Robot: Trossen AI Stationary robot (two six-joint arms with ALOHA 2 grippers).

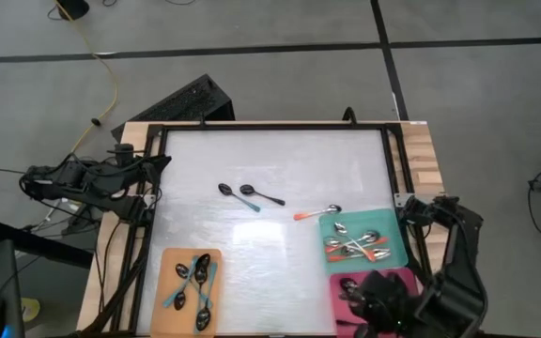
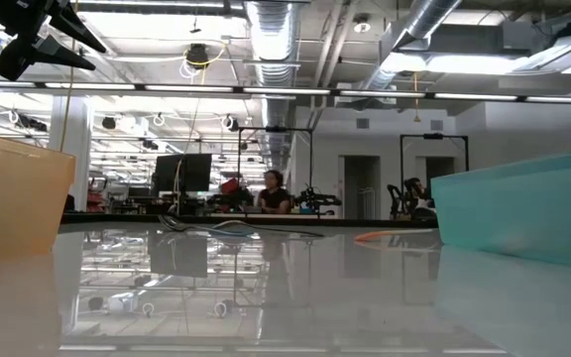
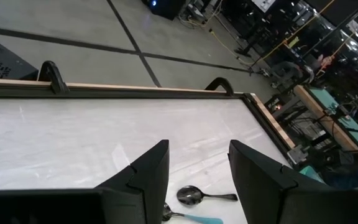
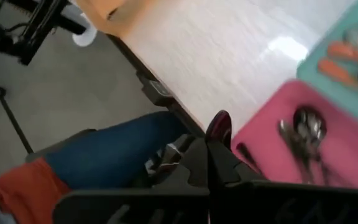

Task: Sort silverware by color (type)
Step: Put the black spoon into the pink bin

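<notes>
Light, stiff, slippery spoons (image 1: 252,196) flat on tabletop (image 1: 270,169); best pinched mid-handle. Left fingers (image 3: 146,177) released; right fingers (image 4: 219,155) clenched on a dark spoon.

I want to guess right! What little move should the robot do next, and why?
Probably open the right pincer to drop its dark spoon into the pink tray. The pincer is shut on that spoon right at the tray's edge, and similar dark spoons already lie there.
</notes>
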